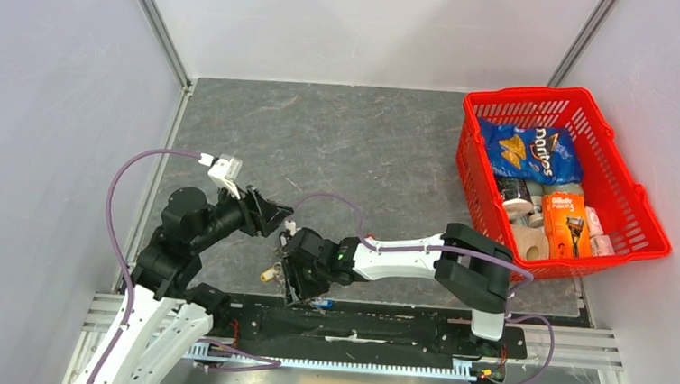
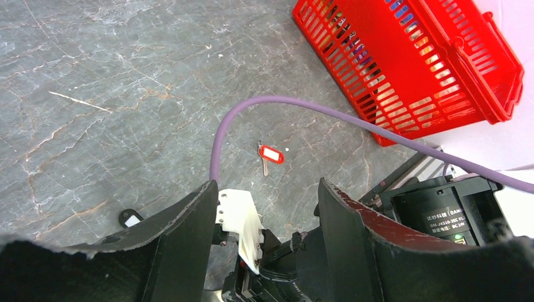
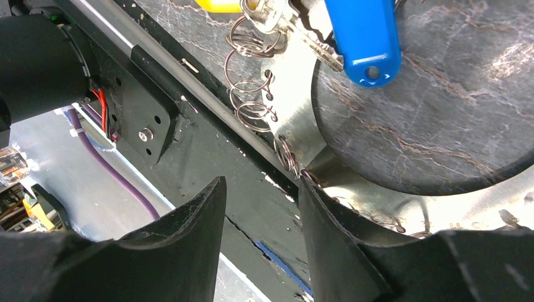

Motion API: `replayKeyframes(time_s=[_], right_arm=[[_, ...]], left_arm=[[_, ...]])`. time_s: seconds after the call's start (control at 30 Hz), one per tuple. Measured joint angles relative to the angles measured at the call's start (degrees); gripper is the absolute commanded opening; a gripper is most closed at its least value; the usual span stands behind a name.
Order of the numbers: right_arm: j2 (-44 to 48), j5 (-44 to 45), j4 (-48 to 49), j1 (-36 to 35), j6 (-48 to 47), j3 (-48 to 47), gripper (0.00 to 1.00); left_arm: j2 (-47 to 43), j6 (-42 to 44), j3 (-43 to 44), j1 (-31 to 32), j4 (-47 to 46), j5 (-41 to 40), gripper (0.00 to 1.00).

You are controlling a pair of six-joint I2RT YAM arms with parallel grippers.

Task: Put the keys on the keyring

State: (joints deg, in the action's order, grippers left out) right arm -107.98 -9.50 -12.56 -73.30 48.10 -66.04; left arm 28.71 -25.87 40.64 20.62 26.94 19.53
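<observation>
Fingers (image 3: 189,239) of my right gripper (image 3: 258,189) stand partly apart, with only the black rail (image 3: 157,113) showing in the gap and nothing clamped. One tip sits right at the outer rim of the keyring (image 3: 291,88), and I cannot tell whether it touches the metal. The keyring lies flat at the near edge of the table (image 1: 367,140), beside the rail and under that gripper, with grey tabletop showing through its wide hole. Small wire loops (image 3: 252,110) hang along its rim. A blue-tagged key (image 3: 366,38) lies across the band, its tag reaching over the hole; whether it is threaded on I cannot tell. A yellow tag (image 3: 220,5) shows just beyond the rim, at the top edge of my right wrist view. Farther out, a red-tagged key (image 2: 269,155) lies alone on the table, apart from the ring, and a small black tag (image 2: 130,218) with a white label lies off to one side. My left gripper (image 2: 267,189) is spread wide and holds nothing. It hangs just beside the right gripper, and between its fingers (image 2: 182,239) I look down on the right arm's wrist and a white connector (image 2: 242,220). A purple cable (image 2: 315,107) arcs over the table. At the far right stands a red basket (image 1: 564,104) holding a chip bag (image 1: 529,151) and a razor pack (image 1: 567,221).
</observation>
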Motion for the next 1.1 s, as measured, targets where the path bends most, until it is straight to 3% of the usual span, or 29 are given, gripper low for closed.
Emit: replayKeyframes(time_s=[0.83,1.1], right_arm=[[-2.5,3.5,-3.1,-0.7,2.1,-3.7,0.54],[-2.7,4.0,-3.5,3.7,1.2,-4.5,0.53]], left_arm=[[-0.1,0.0,0.0,1.9,0.0,0.0,0.67],[-0.7,0.0,0.0,2.4,0.0,0.0,0.67]])
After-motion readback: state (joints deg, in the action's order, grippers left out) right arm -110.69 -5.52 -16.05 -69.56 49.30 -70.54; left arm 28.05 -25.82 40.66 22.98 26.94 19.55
